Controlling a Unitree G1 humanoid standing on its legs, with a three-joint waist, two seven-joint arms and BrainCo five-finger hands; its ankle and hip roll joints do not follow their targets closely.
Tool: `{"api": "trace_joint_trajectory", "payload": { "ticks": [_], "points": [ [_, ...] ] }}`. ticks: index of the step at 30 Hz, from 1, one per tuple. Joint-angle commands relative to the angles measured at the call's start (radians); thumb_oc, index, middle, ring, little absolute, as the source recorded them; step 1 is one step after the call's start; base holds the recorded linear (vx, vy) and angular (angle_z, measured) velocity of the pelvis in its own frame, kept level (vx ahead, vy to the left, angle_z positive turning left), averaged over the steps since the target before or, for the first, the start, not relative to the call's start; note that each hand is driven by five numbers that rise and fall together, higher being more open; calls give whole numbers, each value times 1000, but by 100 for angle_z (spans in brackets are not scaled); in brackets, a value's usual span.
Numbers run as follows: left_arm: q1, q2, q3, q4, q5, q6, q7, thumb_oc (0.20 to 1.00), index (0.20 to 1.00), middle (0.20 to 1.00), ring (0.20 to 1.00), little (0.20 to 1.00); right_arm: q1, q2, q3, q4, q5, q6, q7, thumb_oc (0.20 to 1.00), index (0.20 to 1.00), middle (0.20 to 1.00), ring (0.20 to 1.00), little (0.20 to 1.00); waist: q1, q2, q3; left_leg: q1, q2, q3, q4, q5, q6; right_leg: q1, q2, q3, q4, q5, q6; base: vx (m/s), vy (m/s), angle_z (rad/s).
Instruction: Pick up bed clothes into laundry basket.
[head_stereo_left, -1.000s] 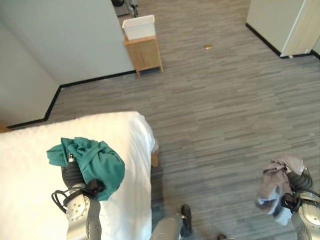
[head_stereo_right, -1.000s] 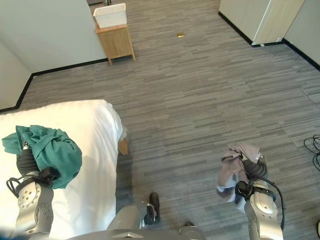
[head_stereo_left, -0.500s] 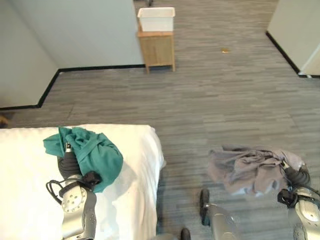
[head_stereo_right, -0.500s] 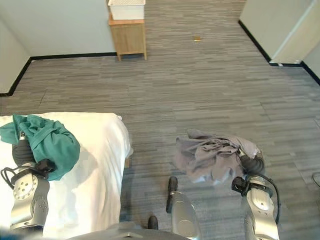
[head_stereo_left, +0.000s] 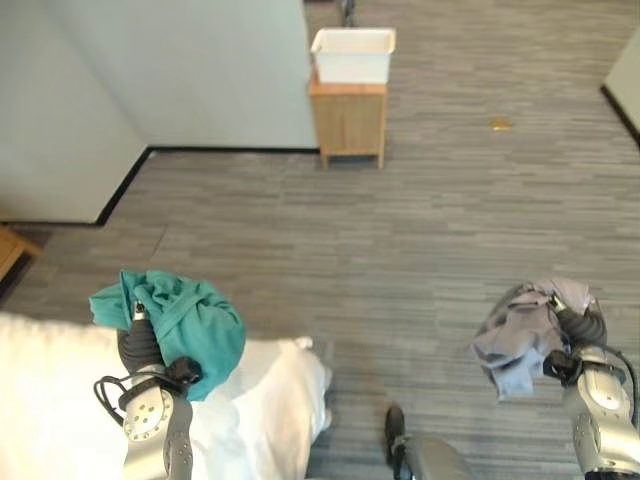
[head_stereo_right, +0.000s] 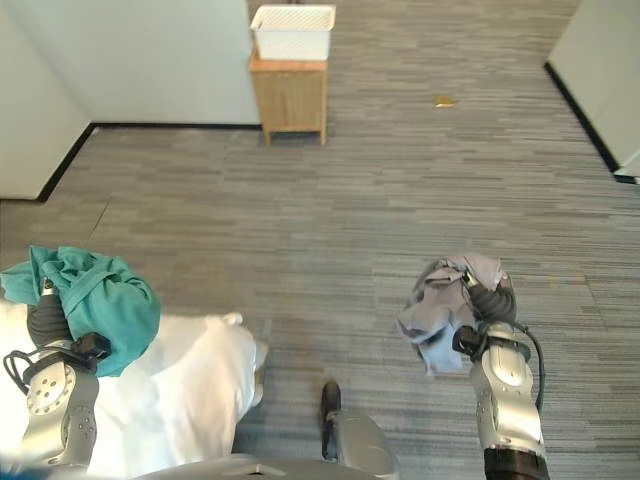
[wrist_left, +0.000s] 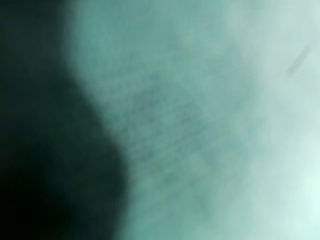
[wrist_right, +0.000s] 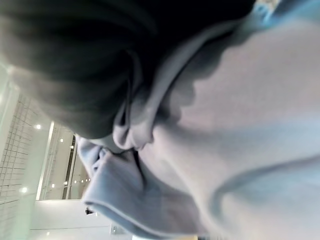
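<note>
A bunched teal garment (head_stereo_left: 188, 322) sits on top of my left hand (head_stereo_left: 140, 348), raised just above the white bed's (head_stereo_left: 270, 400) corner at the lower left. It covers the left wrist view (wrist_left: 190, 120), and the hand's fingers are buried in it. A grey garment (head_stereo_left: 520, 335) hangs in a bundle from my right hand (head_stereo_left: 582, 330) over the floor at the lower right, with folds of grey cloth (wrist_right: 240, 130) close in the right wrist view. The white laundry basket (head_stereo_left: 352, 55) stands on a small wooden cabinet (head_stereo_left: 347, 120) by the far wall.
Grey striped carpet (head_stereo_left: 400, 240) stretches between me and the cabinet. A pale wall (head_stereo_left: 180, 70) with a black skirting runs along the left. A small yellow scrap (head_stereo_left: 500, 124) lies on the floor at the far right. A wooden piece (head_stereo_left: 10, 250) shows at the left edge.
The camera has turned, so the bed slid to the lower left and the cabinet came toward the middle. The grey garment, flung out leftward half a second ago, hangs bunched by my right hand.
</note>
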Motion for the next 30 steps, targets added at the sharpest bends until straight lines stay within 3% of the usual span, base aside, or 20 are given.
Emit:
{"api": "trace_joint_trajectory", "payload": {
  "ticks": [1,2,4,6,8,10,11,12,15,18,20,21,22,23,24,25,26,28,29,30],
  "points": [
    [-48,81,-11,-54,-14,-39,-40,200,200,200,200,200,12,-64,-41,-82,27,-57,-21,200,200,200,200,200,-3,-51,10,-63,30,21,118,347,27,79,-121,44,-149,96,118,337,-350,-18],
    [-67,80,-35,-64,-23,-36,-53,200,200,200,200,200,12,-76,-49,-85,21,-54,-32,200,200,200,200,200,2,-51,24,-111,30,34,120,313,39,112,-108,52,-155,72,116,367,-293,-30],
    [-105,78,-85,-56,-29,-30,-62,200,200,200,200,200,3,-83,-58,-89,35,-58,-45,200,200,200,200,200,21,-67,46,-249,-15,75,92,253,44,188,-111,73,-176,50,115,378,-179,-21],
    [-121,75,-117,-45,-37,-32,-75,200,200,200,200,200,-4,-77,-58,-85,39,-66,-51,200,200,200,200,200,39,-64,48,-319,-51,99,-10,254,39,223,-114,86,-191,38,119,371,-57,-4],
    [-117,80,-135,-43,-34,-35,-88,200,200,200,200,200,-2,-69,-51,-91,32,-67,-49,200,200,200,200,200,58,-52,40,-340,-78,104,-166,273,39,256,-108,97,-201,19,124,453,-17,-46],
    [-108,85,-142,-48,-18,-32,-97,200,200,200,200,200,-1,-72,-26,-89,-2,-60,-38,200,200,200,200,200,93,-21,25,-359,-116,73,-430,365,37,326,-62,125,-226,-15,123,593,-10,-36],
    [-107,85,-143,-48,-18,-32,-98,200,200,200,200,200,0,-73,-25,-89,-2,-60,-38,200,200,200,200,200,93,-24,25,-347,-119,74,-450,374,37,329,-66,126,-228,-16,123,675,-17,-20],
    [-96,86,-138,-48,-8,-32,-99,200,200,200,200,200,-3,-84,-13,-80,-25,-53,-31,200,200,200,200,200,107,-15,15,-372,-132,83,-548,405,24,382,-53,142,-242,-44,120,371,-12,-32],
    [-84,84,-127,-44,-5,-33,-96,200,200,200,200,200,-10,-86,-4,-77,-43,-44,-20,200,200,200,200,200,117,-17,1,-361,-130,102,-553,432,16,436,-60,166,-253,-69,121,478,34,-58],
    [-52,70,-107,-43,-4,-35,-94,200,200,200,200,200,-1,-66,-3,-87,-46,-36,-1,200,200,200,200,200,129,-27,-42,-341,-127,131,-507,424,43,484,-94,163,-240,-108,138,460,90,-28],
    [-32,71,-86,-42,-1,-29,-90,200,200,200,200,200,-10,-48,6,-77,-51,-30,4,200,200,200,200,200,148,-55,-75,-326,-143,137,-474,372,85,466,-141,163,-131,-73,175,488,122,-27],
    [-26,75,-78,-43,-1,-26,-84,200,200,200,200,200,-18,-42,15,-73,-56,-30,5,200,200,200,200,200,157,-66,-79,-312,-155,147,-465,348,104,431,-159,167,-21,4,200,380,139,-16],
    [-18,76,-66,-46,5,-22,-73,200,200,200,200,200,-30,-37,26,-68,-57,-32,8,200,200,200,200,200,170,-67,-74,-291,-158,156,-460,324,125,381,-175,159,147,124,231,505,331,-16],
    [1,83,-41,-56,1,-21,-59,200,200,200,200,200,-51,-28,40,-76,-53,-31,15,200,200,200,200,200,167,-23,-51,-188,-134,152,-487,285,157,233,-207,103,436,278,249,360,293,-26],
    [1,81,-39,-56,0,-21,-59,200,200,200,200,200,-53,-30,42,-77,-53,-31,14,200,200,200,200,200,165,-23,-46,-186,-137,153,-491,287,158,222,-210,107,459,272,249,389,316,-38],
    [5,86,-35,-59,-3,-23,-49,200,200,200,200,200,-59,-26,53,-71,-51,-33,10,200,200,200,200,200,141,-5,-20,-130,-126,142,-514,275,162,140,-200,90,545,232,239,259,121,5],
    [3,95,-26,-55,5,-23,-40,200,200,200,200,200,-67,-22,61,-66,-48,-33,7,200,200,200,200,200,116,11,0,-85,-118,114,-539,269,163,49,-162,86,564,171,223,421,142,11],
    [-2,103,-27,-54,7,-22,-38,200,200,200,200,200,-60,-20,61,-68,-48,-26,8,200,200,200,200,200,98,19,9,-55,-115,95,-548,265,164,8,-153,74,553,143,214,357,29,47],
    [-4,110,-21,-58,8,-21,-40,200,200,200,200,200,-50,-9,60,-69,-35,-22,19,200,200,200,200,200,79,13,21,-10,-122,77,-561,244,156,-55,-152,46,428,110,197,446,-41,71],
    [-2,108,-18,-60,5,-22,-44,200,200,200,200,200,-47,-6,56,-70,-29,-22,22,200,200,200,200,200,71,10,22,6,-123,67,-569,232,149,-69,-161,24,354,115,197,611,-85,64]
  ]
}}
